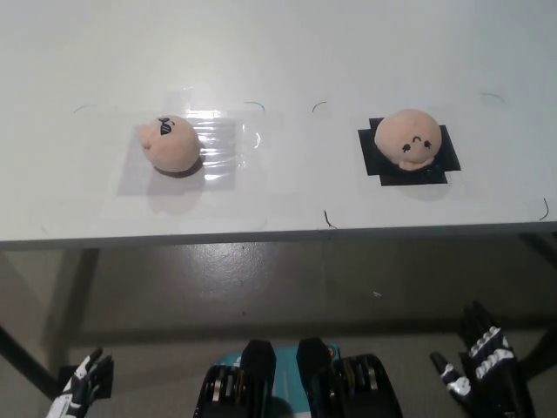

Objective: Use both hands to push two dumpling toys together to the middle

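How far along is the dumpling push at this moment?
Nothing done: the left peach plush dumpling toy sits on clear film, the right peach plush dumpling toy on black tape, far apart. White left hand and black right hand hang open below the white table. Both pushes remain.

Two dumpling toys lie on the counter (287, 52), well apart from each other. The left dumpling toy (171, 142) rests on a clear plastic sheet (218, 144) at the left side of the counter. The right dumpling toy (410, 138) sits on a tape patch (439, 161) at the right side, about as far from the near edge as the other one. Between the two toys the counter surface is bare. Both hands are nearer than the counter edge and below it, over the floor (261, 279): the left hand (83, 383) at the near left corner, the right hand (483, 366) at the near right, its fingers (474, 318) apart and touching nothing.
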Available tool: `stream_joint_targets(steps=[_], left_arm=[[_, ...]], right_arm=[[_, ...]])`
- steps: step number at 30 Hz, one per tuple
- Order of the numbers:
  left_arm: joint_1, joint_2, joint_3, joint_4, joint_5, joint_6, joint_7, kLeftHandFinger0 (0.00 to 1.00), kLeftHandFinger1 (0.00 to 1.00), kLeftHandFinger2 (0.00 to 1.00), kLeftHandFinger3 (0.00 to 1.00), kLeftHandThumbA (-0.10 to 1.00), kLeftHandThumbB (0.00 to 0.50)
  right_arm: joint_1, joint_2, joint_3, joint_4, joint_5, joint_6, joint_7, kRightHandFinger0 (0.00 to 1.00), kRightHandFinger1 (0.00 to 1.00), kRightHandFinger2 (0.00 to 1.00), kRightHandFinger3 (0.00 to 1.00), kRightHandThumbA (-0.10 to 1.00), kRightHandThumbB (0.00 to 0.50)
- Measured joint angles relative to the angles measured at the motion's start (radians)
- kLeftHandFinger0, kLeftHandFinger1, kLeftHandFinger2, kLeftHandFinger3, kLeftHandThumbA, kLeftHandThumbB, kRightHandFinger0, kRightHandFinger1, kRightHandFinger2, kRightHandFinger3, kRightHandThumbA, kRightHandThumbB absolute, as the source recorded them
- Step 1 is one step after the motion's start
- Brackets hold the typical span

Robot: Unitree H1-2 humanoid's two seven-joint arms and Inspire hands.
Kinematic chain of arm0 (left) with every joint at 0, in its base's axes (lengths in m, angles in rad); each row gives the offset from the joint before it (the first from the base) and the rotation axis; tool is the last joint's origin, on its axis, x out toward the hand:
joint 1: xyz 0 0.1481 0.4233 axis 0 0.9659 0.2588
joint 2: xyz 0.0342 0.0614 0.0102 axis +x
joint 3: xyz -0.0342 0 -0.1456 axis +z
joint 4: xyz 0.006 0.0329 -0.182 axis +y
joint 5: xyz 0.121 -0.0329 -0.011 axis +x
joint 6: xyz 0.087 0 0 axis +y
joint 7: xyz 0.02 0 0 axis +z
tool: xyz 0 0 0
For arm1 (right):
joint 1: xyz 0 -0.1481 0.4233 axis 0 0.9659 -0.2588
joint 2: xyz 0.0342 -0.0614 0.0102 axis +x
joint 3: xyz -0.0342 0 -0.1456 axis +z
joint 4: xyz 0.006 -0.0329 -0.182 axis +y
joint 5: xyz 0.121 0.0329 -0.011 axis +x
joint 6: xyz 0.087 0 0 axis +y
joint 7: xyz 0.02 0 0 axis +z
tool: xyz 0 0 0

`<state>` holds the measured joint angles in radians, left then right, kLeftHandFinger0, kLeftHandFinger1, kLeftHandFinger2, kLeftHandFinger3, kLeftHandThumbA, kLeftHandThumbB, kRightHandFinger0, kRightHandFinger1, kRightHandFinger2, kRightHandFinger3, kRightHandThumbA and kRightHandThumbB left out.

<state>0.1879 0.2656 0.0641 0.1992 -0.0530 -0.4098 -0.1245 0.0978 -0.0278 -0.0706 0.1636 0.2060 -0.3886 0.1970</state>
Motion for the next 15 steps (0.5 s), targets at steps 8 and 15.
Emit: stream_joint_targets(steps=[8, 15], left_arm=[[0.029, 0.001, -0.002, -0.271, -0.023, 0.008, -0.012, 1.0, 1.0, 1.0, 1.0, 1.0, 0.168], [0.023, 0.013, 0.002, -0.47, -0.09, 0.026, -0.023, 1.0, 1.0, 1.0, 1.0, 1.0, 0.273]], right_arm=[[0.02, -0.008, 0.02, -0.277, 0.065, 0.026, 0.002, 1.0, 1.0, 1.0, 1.0, 0.88, 0.206], [0.005, -0.024, 0.001, -0.34, 0.093, 0.026, -0.005, 1.0, 1.0, 1.0, 1.0, 0.95, 0.204]])
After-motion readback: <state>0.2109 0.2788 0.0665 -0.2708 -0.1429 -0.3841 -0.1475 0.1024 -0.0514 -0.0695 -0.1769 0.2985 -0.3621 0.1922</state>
